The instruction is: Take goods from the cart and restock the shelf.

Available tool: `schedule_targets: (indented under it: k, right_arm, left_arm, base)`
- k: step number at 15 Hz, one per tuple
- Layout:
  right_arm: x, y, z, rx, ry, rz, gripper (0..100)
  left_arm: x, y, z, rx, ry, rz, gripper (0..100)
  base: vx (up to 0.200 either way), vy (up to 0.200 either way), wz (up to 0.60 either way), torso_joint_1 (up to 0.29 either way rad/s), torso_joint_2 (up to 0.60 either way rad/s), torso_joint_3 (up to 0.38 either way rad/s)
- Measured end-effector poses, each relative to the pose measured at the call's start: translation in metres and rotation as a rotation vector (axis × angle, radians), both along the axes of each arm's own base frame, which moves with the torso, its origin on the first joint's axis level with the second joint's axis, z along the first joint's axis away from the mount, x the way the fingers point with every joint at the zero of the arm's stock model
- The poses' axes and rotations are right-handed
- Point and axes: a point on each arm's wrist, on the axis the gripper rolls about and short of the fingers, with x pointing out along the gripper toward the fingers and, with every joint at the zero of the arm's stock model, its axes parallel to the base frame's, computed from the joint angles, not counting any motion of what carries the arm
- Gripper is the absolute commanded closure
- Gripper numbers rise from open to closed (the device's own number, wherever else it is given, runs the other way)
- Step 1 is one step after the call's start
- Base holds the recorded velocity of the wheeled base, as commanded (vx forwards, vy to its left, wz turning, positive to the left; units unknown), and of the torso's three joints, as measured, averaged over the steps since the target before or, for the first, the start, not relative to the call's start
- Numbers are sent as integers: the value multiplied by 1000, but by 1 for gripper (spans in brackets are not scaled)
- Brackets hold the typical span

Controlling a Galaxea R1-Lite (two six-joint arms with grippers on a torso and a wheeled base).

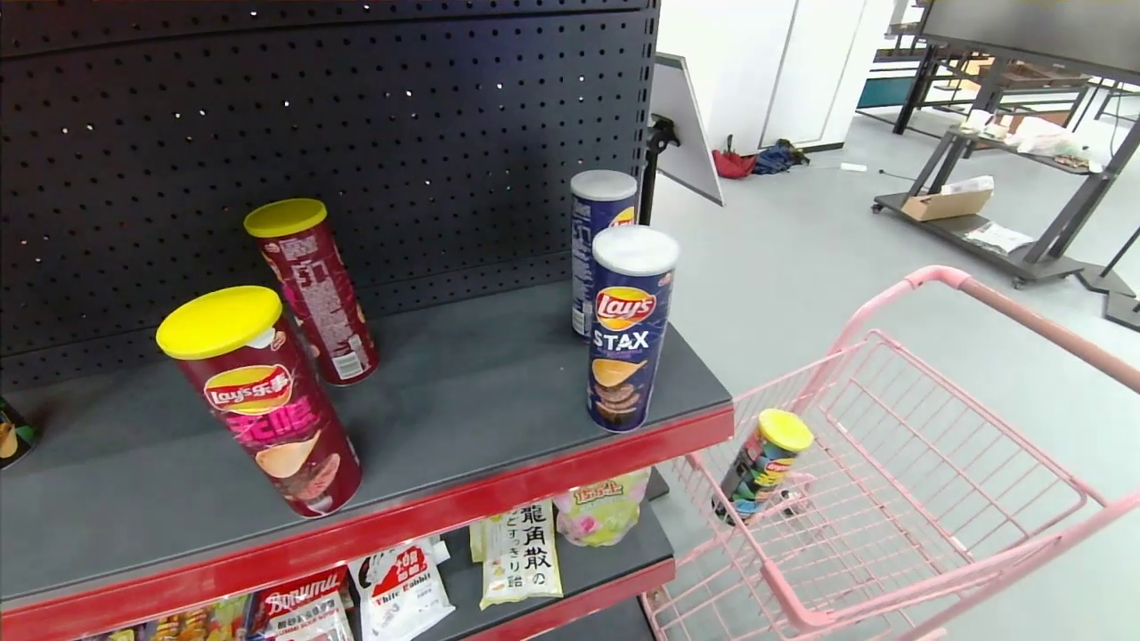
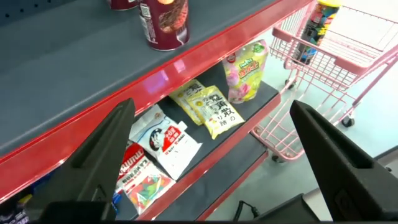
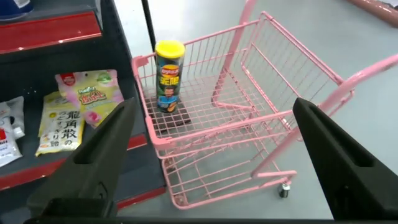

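1. The shelf (image 1: 463, 374) has a grey top board with a red front edge and a black pegboard (image 1: 356, 116) behind it.
2. 5 upright cans stand on the top board, one of them dark and only partly in view at the left.
   - The front red can (image 1: 263, 401) has a yellow lid and stands near the front edge.
   - The rear red can (image 1: 312, 289), also yellow-lidded, stands behind it, near the pegboard.
   - The front blue can (image 1: 628, 329) has a white lid and stands at the front edge, near the end of the board beside the cart.
   - The rear blue can (image 1: 598, 240) stands just behind it.
3. The pink wire cart (image 1: 926, 276) stands beside that end of the shelf.
4. 1 can (image 1: 764, 463) stands on its base in the cart, in the basket corner nearest the shelf. It has a yellow lid and a dark, multi-colour body. No gripper touches it.
5. The lower board (image 1: 623, 543) carries flat snack bags (image 1: 517, 552) lying side by side.
6. The left gripper (image 2: 211, 106) hangs in front of the shelf. Its fingers are spread wide and hold nothing.
7. The right gripper (image 3: 212, 102) hangs above the cart, facing the can. Its fingers are spread wide and hold nothing.
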Motion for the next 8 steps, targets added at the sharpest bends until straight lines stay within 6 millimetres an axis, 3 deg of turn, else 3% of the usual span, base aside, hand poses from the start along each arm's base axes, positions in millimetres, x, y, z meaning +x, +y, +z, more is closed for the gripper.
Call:
schedule_targets:
  k: [4,8]
  right_arm:
    - [0,-1,0,-2,-1,-41,0]
    - [0,-1,0,7,-2,-43,0]
  left_arm:
    - [0,0,0,0,-2,1,0]
    - [0,0,1,2,-3,1,0]
  base:
    - [0,0,0,-13,23,19]
    - [0,0,0,-132,334,189]
